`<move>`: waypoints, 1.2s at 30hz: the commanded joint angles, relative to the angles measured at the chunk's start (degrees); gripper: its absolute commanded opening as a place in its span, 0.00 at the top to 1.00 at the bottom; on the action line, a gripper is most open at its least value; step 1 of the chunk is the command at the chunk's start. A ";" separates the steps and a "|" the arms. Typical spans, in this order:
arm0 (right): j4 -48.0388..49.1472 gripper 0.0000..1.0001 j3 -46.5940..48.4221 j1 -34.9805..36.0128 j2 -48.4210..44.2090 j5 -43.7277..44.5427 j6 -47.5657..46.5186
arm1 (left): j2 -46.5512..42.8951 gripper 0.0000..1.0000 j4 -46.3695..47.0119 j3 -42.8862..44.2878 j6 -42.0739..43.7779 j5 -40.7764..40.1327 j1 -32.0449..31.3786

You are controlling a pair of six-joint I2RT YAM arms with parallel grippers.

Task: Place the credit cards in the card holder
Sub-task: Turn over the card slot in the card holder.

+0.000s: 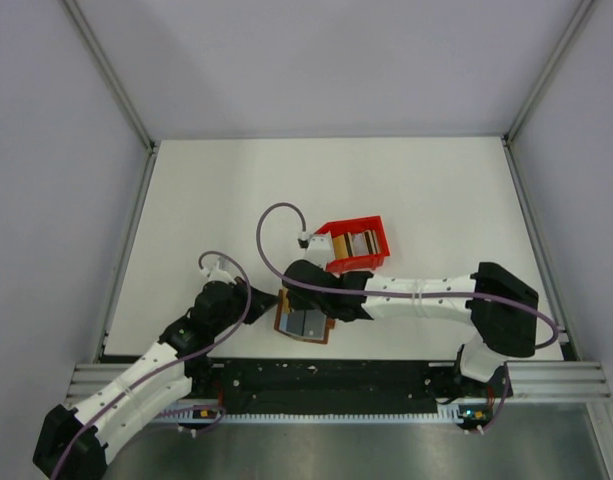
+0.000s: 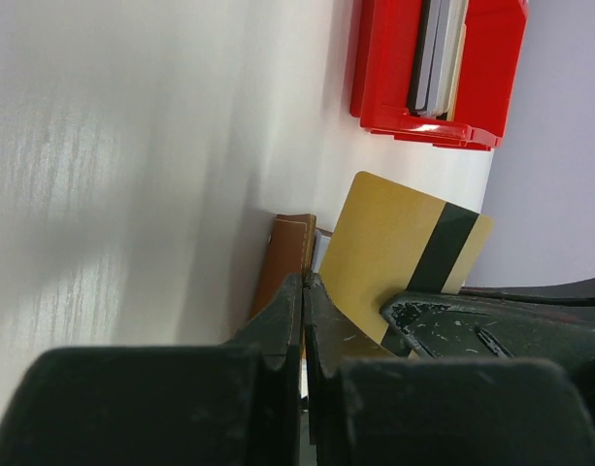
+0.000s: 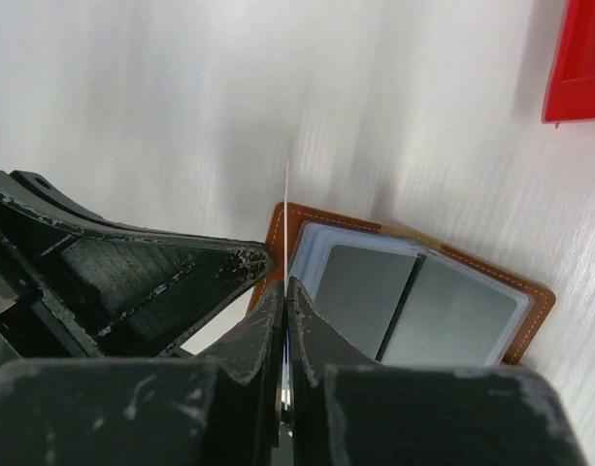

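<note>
Down near the desk's [image 1: 416, 180] front edge, both arms bend inward over the open brown leather-like card holder [image 1: 304, 325]. The left pincer [image 2: 305, 291] is clenched on its flap. The right pincer [image 3: 285, 291], reaching leftward, grasps a tan-gold plastic card with a black stripe [image 2: 394, 243], held on edge just beside the grey pockets.

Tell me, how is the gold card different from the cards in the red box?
The gold card is pinched in the right tool beside the card holder; the cards in the red box are held by nothing. The gold card is alone; the box cards stand packed together. The gold card shows a black stripe; the box cards show mostly thin edges. All are thin and flat.
</note>
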 commanded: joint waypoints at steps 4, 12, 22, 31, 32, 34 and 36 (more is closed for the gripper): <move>0.38 1.00 1.71 0.92 2.46 -1.25 1.92 | -1.14 1.00 2.58 -0.16 0.37 0.71 -0.17; -3.14 1.00 2.15 2.94 0.88 4.90 -0.27 | -1.23 1.00 2.49 0.10 0.46 0.10 -0.17; 2.38 1.00 -0.05 2.85 -6.15 4.21 -8.26 | -1.14 1.00 -0.58 -1.48 0.28 -2.89 -0.17; 6.86 1.00 -10.05 -1.71 -10.62 -5.27 -6.78 | -0.87 1.00 -0.50 -7.63 -3.14 -9.40 -0.17; 8.71 1.00 -11.81 -2.68 -11.42 -7.90 -6.95 | -0.79 1.00 0.11 -8.16 -3.58 -9.40 -0.17; 13.62 1.00 -16.12 -4.79 -12.74 -13.43 -6.78 | -0.70 1.00 0.99 -8.16 -3.67 -9.49 -0.26; 18.21 1.00 -19.38 -6.72 -13.18 -18.71 -6.43 | -0.52 1.00 1.17 -8.16 -3.67 -9.57 -0.26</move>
